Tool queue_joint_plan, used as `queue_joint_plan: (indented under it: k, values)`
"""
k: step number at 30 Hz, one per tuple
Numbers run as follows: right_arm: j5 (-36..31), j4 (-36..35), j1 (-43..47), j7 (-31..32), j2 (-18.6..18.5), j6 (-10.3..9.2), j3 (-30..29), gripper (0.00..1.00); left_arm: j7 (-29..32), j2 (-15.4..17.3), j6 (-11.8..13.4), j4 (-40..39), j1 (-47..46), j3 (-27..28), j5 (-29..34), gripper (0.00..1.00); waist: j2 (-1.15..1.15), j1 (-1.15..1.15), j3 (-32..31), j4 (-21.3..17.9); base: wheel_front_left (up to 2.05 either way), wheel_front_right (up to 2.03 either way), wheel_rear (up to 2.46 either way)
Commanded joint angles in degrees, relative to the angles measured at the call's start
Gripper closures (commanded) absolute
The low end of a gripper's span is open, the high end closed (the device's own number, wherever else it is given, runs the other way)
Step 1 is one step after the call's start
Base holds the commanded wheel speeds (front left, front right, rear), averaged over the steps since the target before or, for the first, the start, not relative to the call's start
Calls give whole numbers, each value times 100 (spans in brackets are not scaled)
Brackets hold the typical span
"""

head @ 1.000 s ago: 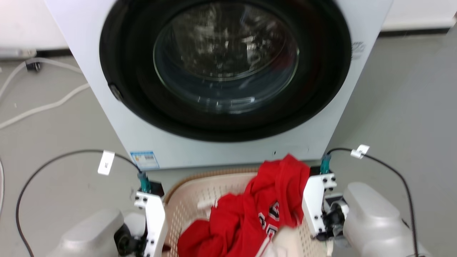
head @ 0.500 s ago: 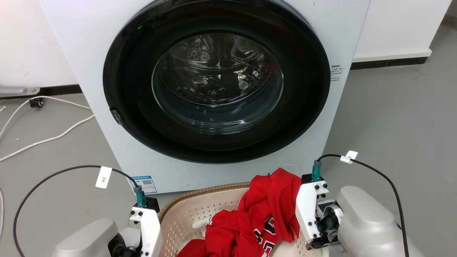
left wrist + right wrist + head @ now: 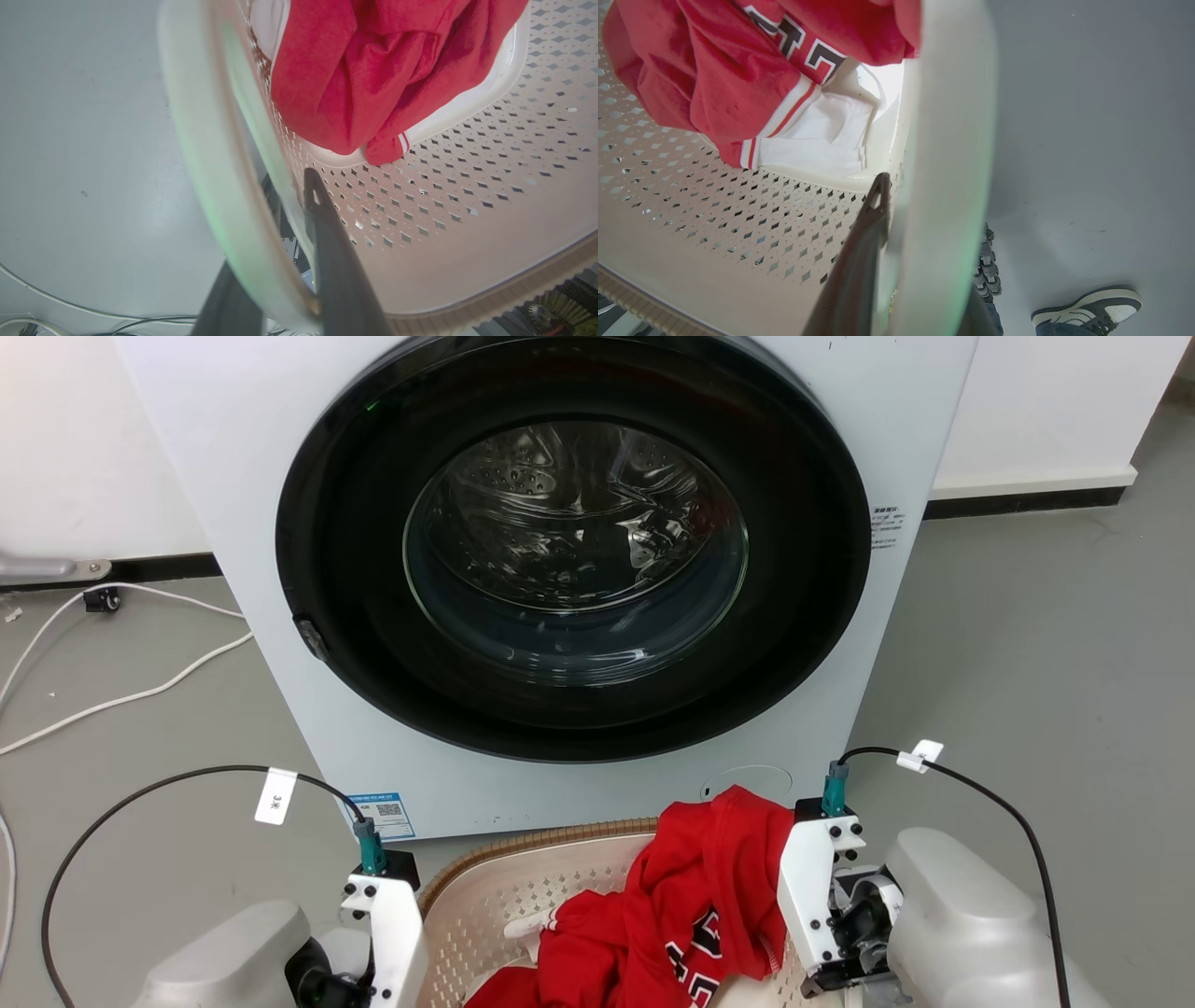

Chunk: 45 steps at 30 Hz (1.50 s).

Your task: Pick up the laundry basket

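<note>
**A:** We find the left gripper [image 3: 275, 210] and the right gripper [image 3: 924, 210] each with jaws clenched on a side wall of the laundry basket [image 3: 523, 887], one finger inside and one outside. The basket hangs between them, just before the washer [image 3: 579, 569].

**B:** We judge that an uneven lift could flex the perforated walls and let them slip. The red garment [image 3: 709, 877], heaped above the far rim, could spill. The washer front stands close ahead and could be struck.

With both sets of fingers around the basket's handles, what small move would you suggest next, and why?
Probably raise both arms together, slowly and level: the left gripper and right gripper each clamp a side handle of the laundry basket, and the red garment is piled against its right side.
</note>
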Motion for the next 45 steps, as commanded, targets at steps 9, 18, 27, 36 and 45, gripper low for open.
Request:
queue_joint_plan:
  k: [9, 18, 27, 36, 45]
  values:
    - [111, 100, -195, -95, -238, -4, 81, 100, 152, 122, 18, 198, -56, -77, 33, 100, 0, 0, -22, 33, 0, 0, 0]
    - [214, 181, -210, -162, -233, -4, 156, 100, 206, 91, 17, 229, -121, -77, 11, 100, 0, 0, -21, 82, 0, 0, 0]
    - [363, 229, -228, -197, -233, -4, 282, 100, 246, 104, 17, 250, -90, -78, -10, 100, 0, 0, -41, 85, 0, 0, 0]
    - [445, 268, -221, -217, -233, -4, 376, 100, 261, 109, 17, 246, -53, -78, -3, 100, 0, 0, -57, 68, 0, 0, 0]
    - [500, 327, -223, -262, -233, -4, 461, 100, 250, 99, 17, 260, 20, -80, -8, 100, 0, 0, -76, 65, 0, 0, 0]
